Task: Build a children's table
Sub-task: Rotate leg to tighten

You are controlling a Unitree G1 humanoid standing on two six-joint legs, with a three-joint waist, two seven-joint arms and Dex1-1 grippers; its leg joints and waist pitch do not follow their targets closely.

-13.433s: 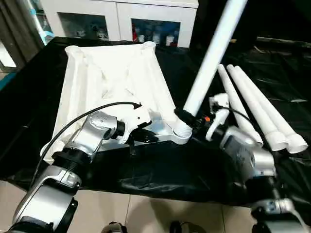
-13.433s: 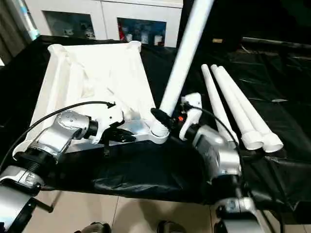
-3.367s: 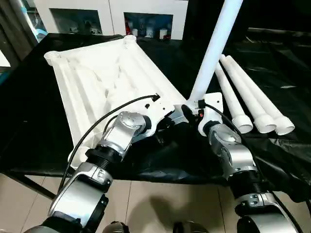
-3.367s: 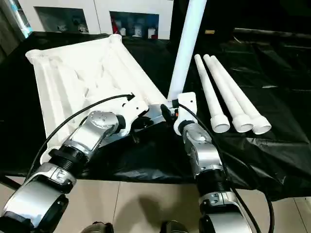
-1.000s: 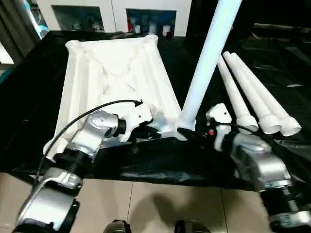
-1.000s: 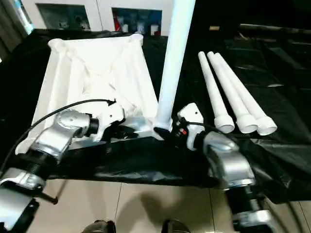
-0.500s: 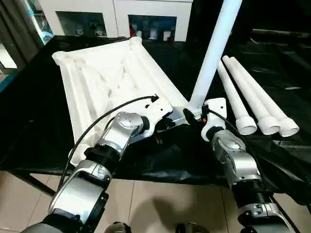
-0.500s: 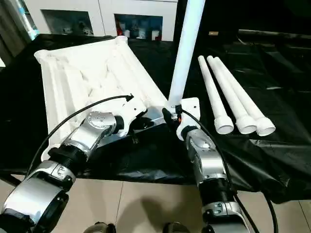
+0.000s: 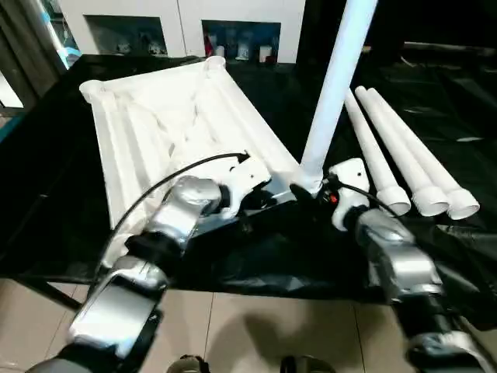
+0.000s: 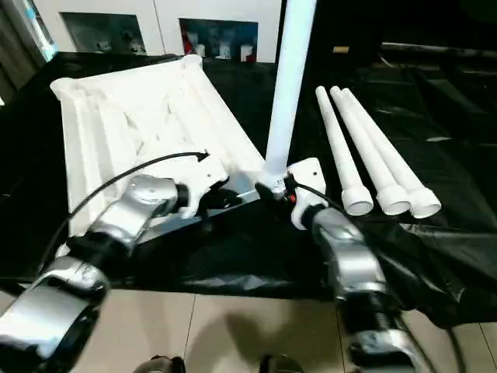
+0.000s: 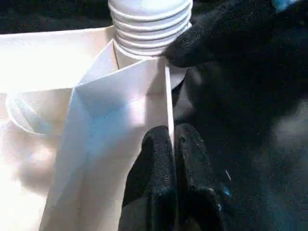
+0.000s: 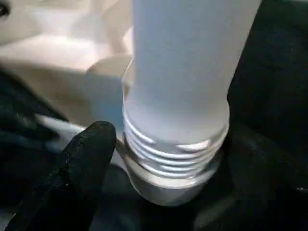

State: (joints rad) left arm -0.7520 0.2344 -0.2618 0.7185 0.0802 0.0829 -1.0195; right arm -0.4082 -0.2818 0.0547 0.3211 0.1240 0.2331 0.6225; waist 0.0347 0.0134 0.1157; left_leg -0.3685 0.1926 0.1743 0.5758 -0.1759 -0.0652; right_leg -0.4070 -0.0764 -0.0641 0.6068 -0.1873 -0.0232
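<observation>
I keep my left gripper (image 11: pixel 171 159) pinched on the top (image 9: pixel 163 124), right gripper (image 12: pixel 159 159) around the leg (image 12: pixel 180 72), twisting squarely into the corner socket.

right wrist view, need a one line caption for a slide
Right pincer closed around the ribbed base of a white table leg standing upright in a corner socket of the tabletop.

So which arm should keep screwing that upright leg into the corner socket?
The right. Its gripper straddles the upright leg at its threaded end, while the left gripper is clamped on the tabletop rim, steadying it.
</observation>
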